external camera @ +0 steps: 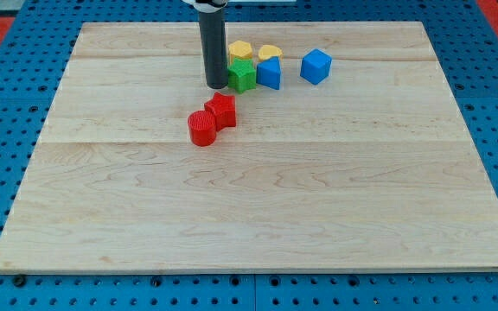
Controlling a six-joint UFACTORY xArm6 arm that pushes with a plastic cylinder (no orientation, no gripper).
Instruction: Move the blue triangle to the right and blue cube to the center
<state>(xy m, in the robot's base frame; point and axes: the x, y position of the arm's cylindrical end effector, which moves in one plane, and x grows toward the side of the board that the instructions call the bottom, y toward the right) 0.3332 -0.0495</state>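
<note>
The rod's tip point(216, 85) rests at upper centre, just left of the green block point(242, 76); there's no pincer. The blue triangle point(269, 73) touches green's right; the blue cube point(316, 66) sits apart, farther right.

I see a pale wooden board point(258, 207) lying on a blue pegboard point(7, 112). Taking the green block point(242, 76) as my landmark: my tip point(217, 85) rests on the board just to its left, touching or nearly so. A blue block point(269, 73) sits against its right side, and the blue cube point(316, 66) stands further right, apart. Two yellow blocks point(239, 50) point(270, 53) lie just above it. Below and left of it, a red block point(221, 111) touches a red cylinder point(201, 128).
</note>
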